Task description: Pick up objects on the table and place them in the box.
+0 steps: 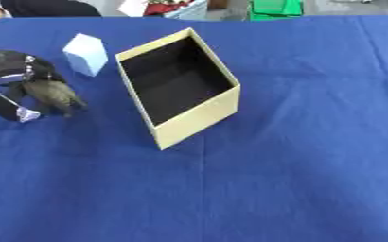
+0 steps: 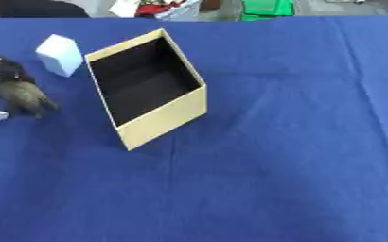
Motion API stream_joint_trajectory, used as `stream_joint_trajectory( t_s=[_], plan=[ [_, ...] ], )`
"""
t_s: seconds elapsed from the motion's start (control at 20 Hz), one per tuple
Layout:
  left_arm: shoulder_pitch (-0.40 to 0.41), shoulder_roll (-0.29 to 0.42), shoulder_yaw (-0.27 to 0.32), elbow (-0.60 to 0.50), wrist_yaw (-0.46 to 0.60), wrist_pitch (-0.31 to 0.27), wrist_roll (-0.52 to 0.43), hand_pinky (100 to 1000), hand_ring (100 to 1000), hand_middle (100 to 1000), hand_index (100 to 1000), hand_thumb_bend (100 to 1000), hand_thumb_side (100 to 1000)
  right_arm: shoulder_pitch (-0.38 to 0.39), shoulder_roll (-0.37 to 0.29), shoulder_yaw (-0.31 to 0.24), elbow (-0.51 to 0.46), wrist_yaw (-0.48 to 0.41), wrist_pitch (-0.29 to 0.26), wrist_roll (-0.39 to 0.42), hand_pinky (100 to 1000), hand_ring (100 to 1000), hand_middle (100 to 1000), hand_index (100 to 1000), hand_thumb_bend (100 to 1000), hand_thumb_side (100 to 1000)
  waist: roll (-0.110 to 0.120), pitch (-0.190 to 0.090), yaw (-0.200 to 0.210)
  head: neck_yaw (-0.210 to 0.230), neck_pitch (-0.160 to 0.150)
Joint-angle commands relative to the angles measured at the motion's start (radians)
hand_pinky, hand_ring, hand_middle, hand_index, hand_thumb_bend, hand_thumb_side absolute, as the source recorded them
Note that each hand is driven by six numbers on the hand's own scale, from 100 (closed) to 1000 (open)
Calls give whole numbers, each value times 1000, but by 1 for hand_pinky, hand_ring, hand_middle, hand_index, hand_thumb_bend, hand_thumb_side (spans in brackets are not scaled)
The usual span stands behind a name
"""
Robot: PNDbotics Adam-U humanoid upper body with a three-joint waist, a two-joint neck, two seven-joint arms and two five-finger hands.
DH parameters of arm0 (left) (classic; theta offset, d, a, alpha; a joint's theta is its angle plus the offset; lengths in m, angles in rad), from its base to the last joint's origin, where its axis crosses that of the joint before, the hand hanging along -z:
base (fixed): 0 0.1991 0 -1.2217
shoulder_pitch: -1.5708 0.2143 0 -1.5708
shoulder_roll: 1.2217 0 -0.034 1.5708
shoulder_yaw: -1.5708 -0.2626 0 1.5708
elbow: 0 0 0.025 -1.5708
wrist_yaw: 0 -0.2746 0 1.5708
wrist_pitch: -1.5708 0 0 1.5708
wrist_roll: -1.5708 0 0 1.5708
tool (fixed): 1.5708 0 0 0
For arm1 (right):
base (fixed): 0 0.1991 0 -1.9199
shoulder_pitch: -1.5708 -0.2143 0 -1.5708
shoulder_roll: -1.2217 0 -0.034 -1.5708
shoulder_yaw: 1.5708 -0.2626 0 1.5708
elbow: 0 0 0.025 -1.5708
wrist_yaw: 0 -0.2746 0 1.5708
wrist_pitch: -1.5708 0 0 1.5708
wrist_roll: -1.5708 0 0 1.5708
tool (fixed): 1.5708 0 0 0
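Standing just beyond the left robot hand [image 1: 40,90] on the blue desk [image 1: 296,156], small pale blue block [image 1: 86,54], boxy and upright, fingers curled downward holding nothing, open cardboard box [image 1: 196,120] beside it.

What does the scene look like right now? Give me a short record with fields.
surface: blue cloth
box: tan box, open top, dark inside, nothing visible in it
object left to pick: pale blue block, on the cloth left of the box, apart from it
left hand: left hand at the left edge, just below the block, fingers curled downward, holding nothing visible
right hand: not in view
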Motion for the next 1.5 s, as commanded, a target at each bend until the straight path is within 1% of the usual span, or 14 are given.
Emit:
stream_joint_trajectory(
  t_s=[0.05,0.25,0.4,0.6,0.65,0.7,0.75,0.85,1.05,1.15,1.3,1.5],
  plan=[
    [-11,19,2,-2,13,4,-6,722,737,618,712,100,164,-13,-17,-7,-8,-7,0,-4,875,953,755,951,100,798,2,-17,0,3,-8],
    [-13,19,4,-7,30,10,-5,706,715,605,697,100,100,-11,-17,-7,-9,-8,0,-4,875,953,755,952,100,798,2,-19,0,2,-6],
    [-18,18,6,-13,56,12,-19,699,707,601,692,100,100,-9,-16,-8,-9,-7,0,-4,875,953,755,952,100,797,2,-22,1,0,-4],
    [-27,16,12,-29,89,31,-30,678,678,570,664,100,132,-7,-14,-8,-10,-5,-1,-4,875,953,754,952,100,797,2,-25,1,-2,-3],
    [-29,16,15,-32,95,38,-27,661,654,547,642,100,233,-7,-14,-8,-11,-5,-1,-4,875,953,754,952,100,805,2,-25,1,-2,-3],
    [-31,17,18,-37,100,45,-21,641,629,522,615,100,141,-6,-13,-8,-11,-5,0,-5,875,953,754,952,100,796,2,-26,1,-2,-3],
    [-32,17,20,-41,102,54,-12,627,614,500,591,100,136,-6,-13,-8,-11,-5,0,-5,875,953,754,952,100,796,2,-27,1,-2,-3],
    [-34,19,22,-50,98,69,14,616,592,467,554,100,143,-4,-12,-8,-12,-4,0,-5,875,953,753,952,100,797,3,-28,1,-1,-3],
    [-35,15,24,-64,98,85,58,610,575,440,524,100,163,-2,-11,-9,-12,-4,0,-5,875,953,753,952,100,797,3,-30,1,-3,-2],
    [-39,14,26,-73,104,89,68,604,564,427,512,100,150,-1,-11,-9,-13,-4,1,-5,875,953,753,952,100,796,4,-31,1,-3,-1],
    [-51,9,29,-95,120,94,59,604,564,432,517,100,133,0,-10,-10,-13,-2,1,-5,875,953,753,952,100,796,4,-33,2,-7,2],
    [-83,-3,30,-137,160,103,25,605,568,435,522,100,152,2,-9,-10,-14,0,1,-6,875,953,753,952,100,795,4,-36,3,-12,4]
  ],
)
